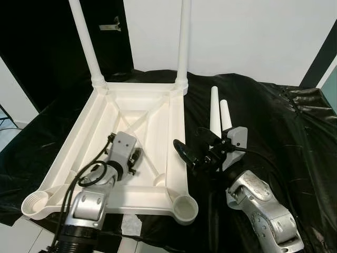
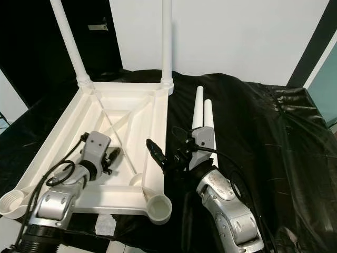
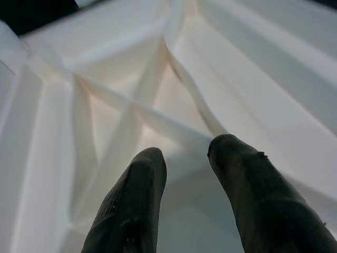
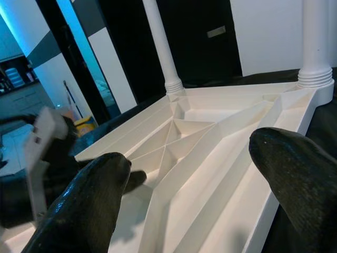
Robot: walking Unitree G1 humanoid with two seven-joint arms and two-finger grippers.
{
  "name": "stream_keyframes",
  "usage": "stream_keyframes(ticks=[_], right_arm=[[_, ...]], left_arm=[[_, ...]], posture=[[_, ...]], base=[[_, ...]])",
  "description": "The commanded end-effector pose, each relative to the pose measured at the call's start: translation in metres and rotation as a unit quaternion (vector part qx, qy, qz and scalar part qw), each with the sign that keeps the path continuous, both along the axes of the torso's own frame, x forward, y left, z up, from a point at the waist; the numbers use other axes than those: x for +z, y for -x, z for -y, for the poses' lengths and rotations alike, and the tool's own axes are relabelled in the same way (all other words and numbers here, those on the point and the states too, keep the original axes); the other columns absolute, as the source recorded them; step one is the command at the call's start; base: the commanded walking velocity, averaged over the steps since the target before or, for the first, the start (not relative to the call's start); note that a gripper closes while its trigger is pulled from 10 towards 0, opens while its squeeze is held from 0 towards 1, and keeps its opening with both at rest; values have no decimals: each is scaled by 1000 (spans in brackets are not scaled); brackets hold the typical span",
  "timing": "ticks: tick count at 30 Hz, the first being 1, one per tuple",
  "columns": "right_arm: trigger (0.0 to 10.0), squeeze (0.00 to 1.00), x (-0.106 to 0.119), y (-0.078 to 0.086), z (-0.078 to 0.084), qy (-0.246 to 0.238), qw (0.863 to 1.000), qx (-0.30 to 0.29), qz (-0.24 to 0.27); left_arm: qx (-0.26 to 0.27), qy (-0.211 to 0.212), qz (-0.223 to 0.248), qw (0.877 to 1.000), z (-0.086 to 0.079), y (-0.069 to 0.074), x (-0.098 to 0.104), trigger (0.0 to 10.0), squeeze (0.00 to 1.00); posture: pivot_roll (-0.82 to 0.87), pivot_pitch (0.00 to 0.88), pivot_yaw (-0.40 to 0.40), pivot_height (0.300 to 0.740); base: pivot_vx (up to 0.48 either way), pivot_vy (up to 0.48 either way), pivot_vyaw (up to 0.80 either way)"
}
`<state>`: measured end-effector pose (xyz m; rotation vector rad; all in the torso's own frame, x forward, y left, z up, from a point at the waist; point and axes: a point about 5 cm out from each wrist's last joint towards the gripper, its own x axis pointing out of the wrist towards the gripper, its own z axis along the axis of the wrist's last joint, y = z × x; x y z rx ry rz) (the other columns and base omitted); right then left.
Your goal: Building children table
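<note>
at 6 o'clock the white tabletop (image 1: 131, 203) lies upside down on a black plastic sheet (image 1: 295, 137), with two empty leg sockets (image 1: 184, 209) on its near corners. the left gripper (image 1: 136, 158) moves over the ribbed underside, at about 7 o'clock, its fingers (image 3: 131, 205) a little apart and grasping nothing. the right gripper (image 1: 187, 157) is at 5 o'clock, just beside the right rim of the tabletop, its fingers (image 4: 87, 203) spread wide and empty. behind it, at 1 o'clock, two loose white legs (image 1: 220, 117) lie side by side on the sheet. at 12 o'clock two mounted legs (image 1: 183, 42) stand upright in the far corners.
</note>
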<state>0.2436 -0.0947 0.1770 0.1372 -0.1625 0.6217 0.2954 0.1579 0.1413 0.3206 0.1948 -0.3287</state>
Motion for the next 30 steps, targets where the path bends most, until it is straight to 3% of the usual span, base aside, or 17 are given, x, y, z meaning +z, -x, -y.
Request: stream_keyframes(ticks=[1, 2, 3, 5, 7, 12, 15, 19, 23, 30], right_arm=[[10000, 0, -3, 0, 0, 3, 1000, 0, -5], [10000, 0, -3, 0, 0, 3, 1000, 0, -5], [10000, 0, -3, -1, 1, 4, 1000, -1, -5], [10000, 0, -3, -1, 1, 4, 1000, -1, -5], [10000, 0, -4, -2, 2, 8, 1000, 0, -5], [10000, 0, -4, -3, 3, 11, 1000, -1, -5], [10000, 0, -6, -11, 15, 27, 999, -26, -3], [10000, 0, -7, -15, 22, 35, 999, -37, -3], [10000, 0, -6, -18, 26, 40, 998, -43, -1], [10000, 0, -7, -19, 27, 44, 998, -40, -1]], left_arm=[[-42, 11, 11, 999, 0, 4, 7, 10000, 0], [-42, 11, 11, 999, 0, 4, 7, 10000, 0], [-94, 9, 10, 995, 1, 12, 10, 10000, 0], [-94, 9, 10, 995, 1, 12, 10, 10000, 0], [-179, 10, 9, 984, 3, 25, 14, 10000, 0], [-218, 12, 7, 976, 4, 33, 16, 10000, 0], [-314, 15, -7, 949, -1, 58, 22, 10000, 0], [-350, 22, -36, 936, -8, 70, 21, 10000, 0], [-381, 4, -73, 921, -23, 83, 18, 10000, 0], [-387, -17, -98, 917, -29, 89, 13, 10000, 0]], posture=[[23, 0, 9, 740], [23, 0, 9, 740], [24, 0, 7, 740], [24, 0, 7, 740], [28, 0, -1, 740], [31, 0, -7, 740], [35, 0, -18, 740], [40, 0, -24, 740], [43, 0, -30, 740], [49, 0, -34, 740]], base=[[0, 0, 0], [0, 0, 0], [0, 0, 0], [0, 0, 0], [0, 0, 0], [0, 0, 0], [0, 0, 0], [0, 0, 0], [0, 0, 0], [0, 0, 0]])
